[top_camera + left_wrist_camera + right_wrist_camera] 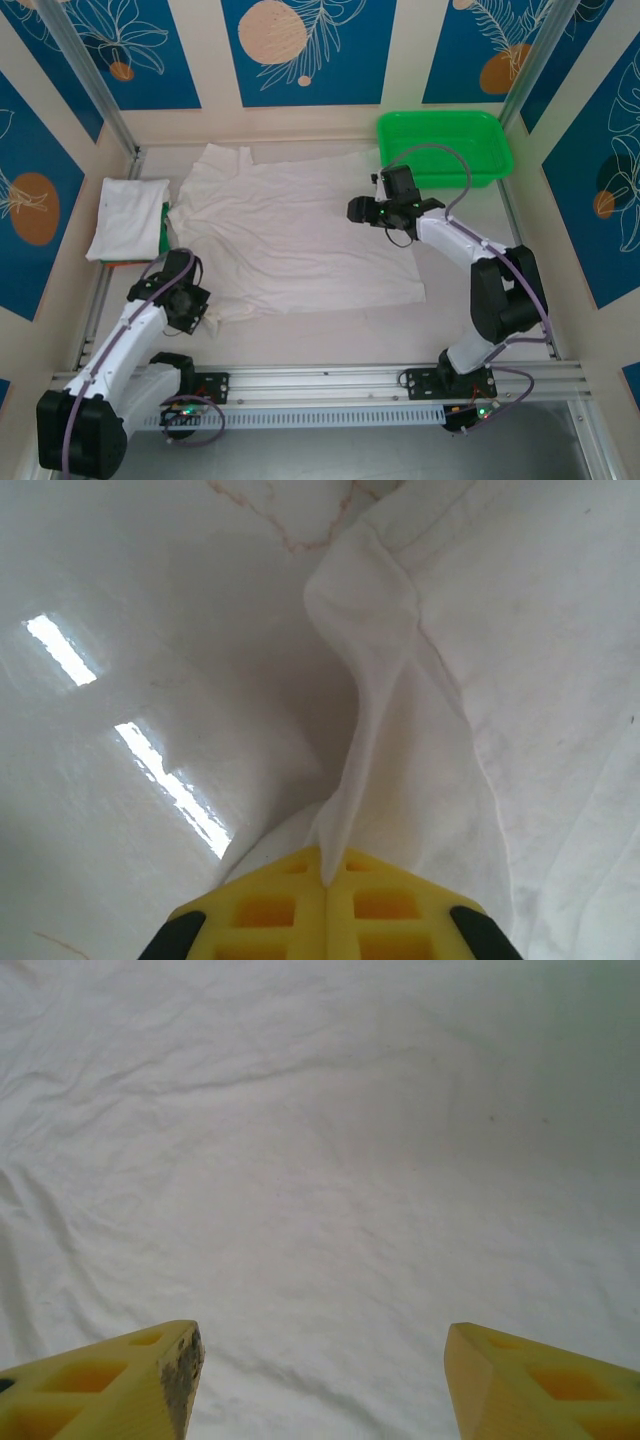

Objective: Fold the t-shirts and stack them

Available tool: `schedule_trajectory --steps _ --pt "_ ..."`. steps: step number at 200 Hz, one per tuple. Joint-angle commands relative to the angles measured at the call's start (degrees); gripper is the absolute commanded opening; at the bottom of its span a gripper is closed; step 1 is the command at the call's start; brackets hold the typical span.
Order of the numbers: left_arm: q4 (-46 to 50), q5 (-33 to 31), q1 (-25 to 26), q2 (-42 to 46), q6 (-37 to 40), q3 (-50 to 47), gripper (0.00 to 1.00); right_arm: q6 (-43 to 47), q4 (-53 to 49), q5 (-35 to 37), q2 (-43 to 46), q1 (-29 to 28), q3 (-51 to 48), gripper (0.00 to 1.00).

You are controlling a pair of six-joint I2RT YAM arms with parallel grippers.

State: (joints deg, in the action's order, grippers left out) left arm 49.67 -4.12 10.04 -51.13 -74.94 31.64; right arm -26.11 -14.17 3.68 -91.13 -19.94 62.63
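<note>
While the left gripper [200, 308] sits at the near left corner of the spread t-shirt [300, 240], its yellow fingers [270, 910] are pressed together with a fold of the white cloth caught between them; in the left wrist view the left gripper [325, 865] pinches a ridge of fabric [365, 680] that rises out of the clenched tips and runs away from them, with the glossy white table [150, 760] bare to the left. The shirt lies flat and open across the middle of the table, collar toward the left side, lightly wrinkled. The right gripper [365, 210] hangs over the shirt's right part, near its bottom hem, and in the right wrist view the right gripper [320, 1345] stands released, its two yellow fingers [120, 1380] wide apart with only creased white cloth [320, 1160] between and beyond them. A folded t-shirt [128, 215] rests at the table's left edge, just beside the spread one. The green basket [440, 118] sits at the far right corner, just beyond the right gripper
</note>
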Motion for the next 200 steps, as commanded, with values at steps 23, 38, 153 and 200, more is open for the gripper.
schedule_trajectory --steps 23,38,153,200 --pt "7.65 -0.57 0.43 4.15 -1.62 -0.11 0.0 -4.02 -3.33 1.04 9.04 3.56 -6.97 0.66" --pt "10.6 0.38 0.42 5.81 -2.69 -0.85 0.0 -6.76 -5.84 1.38 11.83 5.17 -9.45 0.65" --pt "13.76 -5.09 0.45 6.74 -0.21 -0.88 0.0 -19.32 -25.0 3.7 24.15 12.36 -26.36 0.57" --pt "10.66 -4.58 0.45 5.35 0.42 -1.66 0.0 -22.91 -25.69 3.11 24.71 8.65 -30.21 0.52"
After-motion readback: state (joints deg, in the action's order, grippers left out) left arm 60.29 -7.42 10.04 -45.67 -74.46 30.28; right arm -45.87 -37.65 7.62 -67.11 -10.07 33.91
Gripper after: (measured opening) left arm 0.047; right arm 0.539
